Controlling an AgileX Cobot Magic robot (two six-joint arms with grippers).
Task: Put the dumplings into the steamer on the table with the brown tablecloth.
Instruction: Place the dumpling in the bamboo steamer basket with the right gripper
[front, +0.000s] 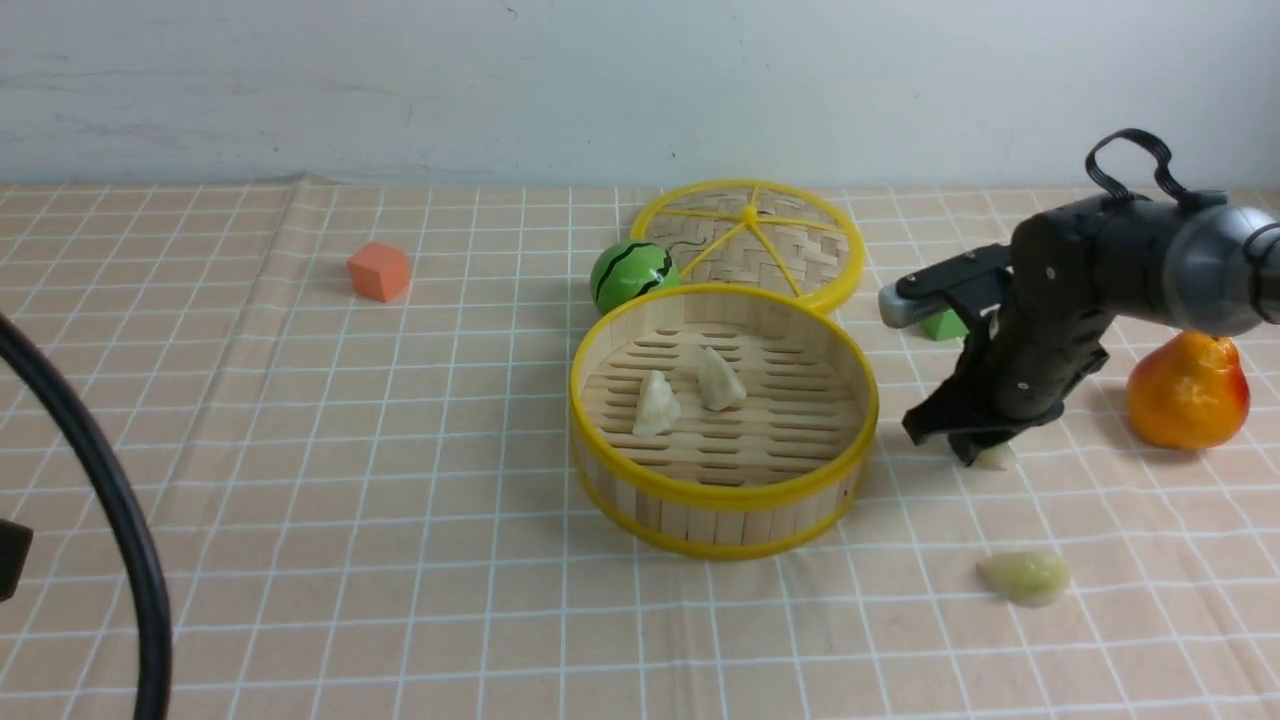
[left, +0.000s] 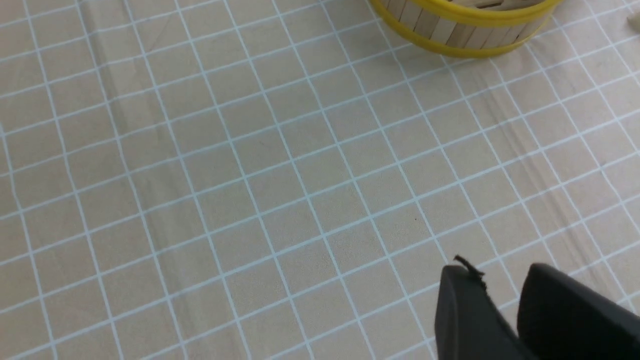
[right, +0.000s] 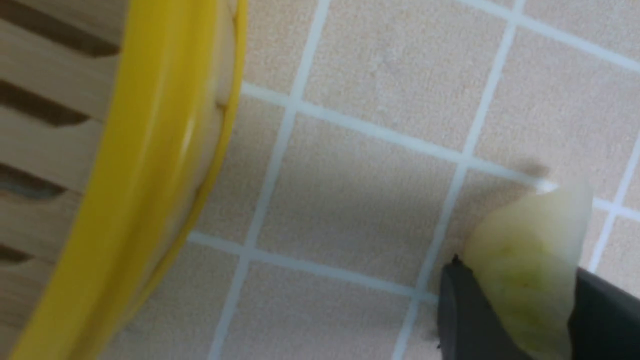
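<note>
Right gripper (front: 978, 447): we see its two dark fingers closed in on a dumpling and pinching it from both sides. In the wrist view the pale body fills the gap between them.
Gripped dumpling (right: 530, 235): whitish green, it sticks out past the fingertips, low over the cloth. We cannot tell whether it touches the cloth or hangs just clear of it.
Steamer (front: 722, 497): it stands on the right gripper's left side, near it but apart. Its yellow rim and slotted floor show close by in the right wrist view.
Dumplings inside: the left inside dumpling (front: 655, 404) and the right inside dumpling (front: 720, 380) sit close together on the steamer floor, to the left of the right gripper.
Loose dumpling (front: 1025, 578): it lies on the cloth outside the steamer, nearer to us than the right gripper, a little to its right and apart from it.
Left gripper (left: 495, 280): we see its fingers standing slightly apart with a narrow gap and nothing in it, over bare cloth. The steamer wall is ahead of it, well apart.
Brown tablecloth (front: 400, 450): tan with a white grid, creased in places, it lies under everything.
Lid (front: 780, 250): flat on the cloth beyond the steamer, farther off than the right gripper and to its left.
Watermelon ball (front: 630, 275): just beside the lid and the steamer's far rim.
Green block (front: 940, 326): behind the right gripper, partly hidden by the arm.
Pear (front: 1188, 395): to the right gripper's right, apart from it.
Orange cube (front: 378, 271): far to the left, well apart from both grippers.
</note>
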